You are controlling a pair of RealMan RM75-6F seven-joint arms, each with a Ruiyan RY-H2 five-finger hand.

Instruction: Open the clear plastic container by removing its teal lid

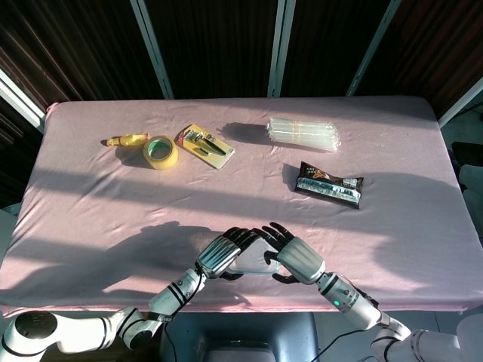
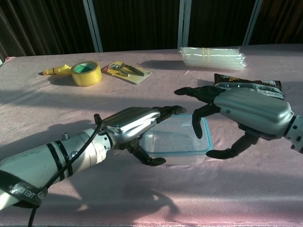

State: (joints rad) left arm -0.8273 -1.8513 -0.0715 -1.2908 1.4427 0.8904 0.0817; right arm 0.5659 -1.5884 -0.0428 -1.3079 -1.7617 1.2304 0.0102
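Head view shows the pink cloth-covered surface (image 1: 90,219) with the clear rectangular plastic container (image 2: 176,142) at its near edge, between both hands; chest view shows the teal lid rim (image 2: 207,137) seated on the container. Left robot hand (image 2: 135,127) lies over the container's left end, fingers extended across the top and the thumb curled beside the near wall; whether it actually clamps the container cannot be told. Right robot hand (image 2: 222,116) hovers at the right end with fingers spread and curled, holding nothing, one fingertip close to the teal rim. Recommended procedure, as a judgement: press the left robot hand down to fix the base, hook the right fingertips under the lid's right corner, then peel upward gradually to avoid dragging the light container across the cloth. Farther back, well apart, lie a bundle of clear plastic sticks (image 1: 303,133), a dark snack packet (image 1: 329,184), a yellow carded tool pack (image 1: 204,145), a yellow tape roll (image 1: 161,151) and a small yellow object (image 1: 124,139).
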